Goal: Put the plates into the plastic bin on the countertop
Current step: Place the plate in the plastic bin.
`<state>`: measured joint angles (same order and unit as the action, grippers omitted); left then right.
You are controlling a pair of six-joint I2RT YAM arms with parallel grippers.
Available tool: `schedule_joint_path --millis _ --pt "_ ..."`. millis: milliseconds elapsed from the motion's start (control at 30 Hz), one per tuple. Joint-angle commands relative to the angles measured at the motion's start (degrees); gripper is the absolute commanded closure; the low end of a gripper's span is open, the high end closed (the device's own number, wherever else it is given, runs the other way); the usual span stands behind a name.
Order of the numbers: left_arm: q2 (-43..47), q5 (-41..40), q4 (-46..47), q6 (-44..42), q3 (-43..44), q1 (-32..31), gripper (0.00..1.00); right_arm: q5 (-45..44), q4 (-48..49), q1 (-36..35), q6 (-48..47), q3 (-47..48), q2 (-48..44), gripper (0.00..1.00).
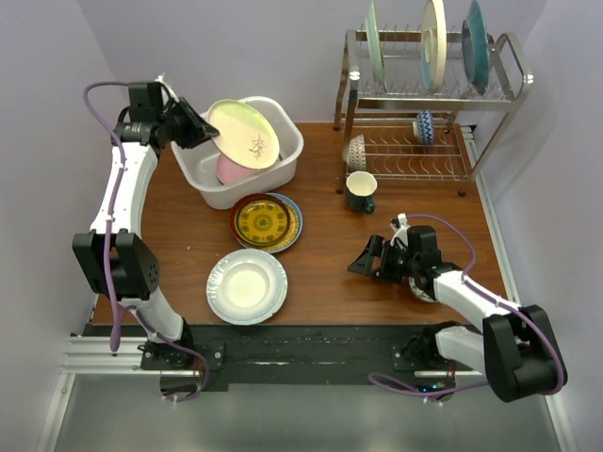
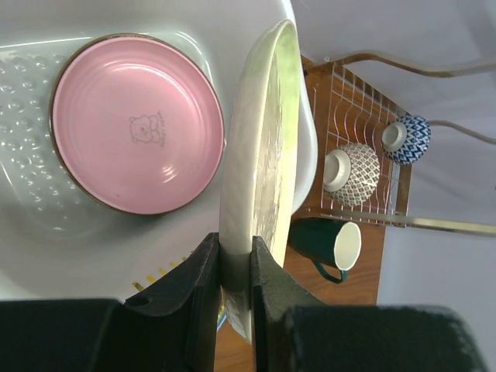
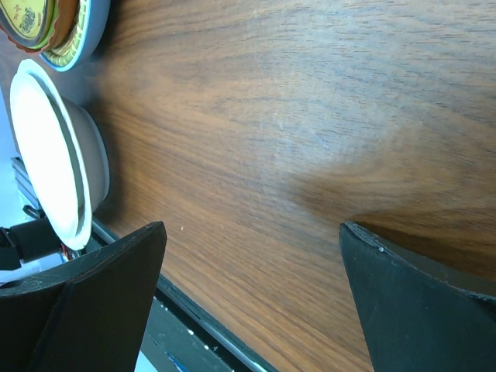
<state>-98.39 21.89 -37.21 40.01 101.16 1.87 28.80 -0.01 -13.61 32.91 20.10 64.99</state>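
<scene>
My left gripper [image 1: 203, 127] [image 2: 235, 252] is shut on the rim of a lime-and-cream plate [image 1: 245, 134] [image 2: 260, 139]. It holds that plate tilted on edge above the white plastic bin [image 1: 292, 141] [image 2: 31, 232]. A pink plate [image 1: 229, 170] [image 2: 136, 124] lies flat inside the bin. On the countertop [image 1: 330, 282] a yellow patterned plate [image 1: 265, 221] [image 3: 31, 15] tops a small stack, and a white plate [image 1: 247, 285] [image 3: 46, 147] lies nearer me. My right gripper [image 1: 370, 256] [image 3: 252, 232] hovers open, low over bare wood right of the white plate, holding nothing.
A steel wire dish rack [image 1: 424, 94] stands at the back right with three plates upright in its top tier [image 1: 433, 42]. Two patterned bowls [image 1: 356, 151] [image 1: 425, 125] sit on its lower shelf. A dark green mug [image 1: 361, 191] [image 2: 325, 246] stands in front of the rack.
</scene>
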Motion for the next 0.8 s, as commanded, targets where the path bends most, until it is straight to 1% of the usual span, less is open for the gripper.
schedule_joint_path --millis 0,233,500,767 --pt "0.0 4.8 10.6 3.6 4.6 1.6 1.00 -2.3 -2.7 -0.3 -2.1 -1.6 1.9 0.01" --pt "-3.1 4.8 12.6 4.5 4.3 2.9 1.00 -1.8 -2.5 -0.2 -2.3 -1.6 2.6 0.02" --pt "-3.7 3.7 17.6 5.6 0.8 3.7 1.00 -0.8 -2.1 -0.3 -2.3 -1.5 3.7 0.02" --pt "-5.3 3.5 19.2 5.6 -0.4 3.7 1.00 -0.4 -2.0 -0.3 -2.4 -1.4 4.6 0.02"
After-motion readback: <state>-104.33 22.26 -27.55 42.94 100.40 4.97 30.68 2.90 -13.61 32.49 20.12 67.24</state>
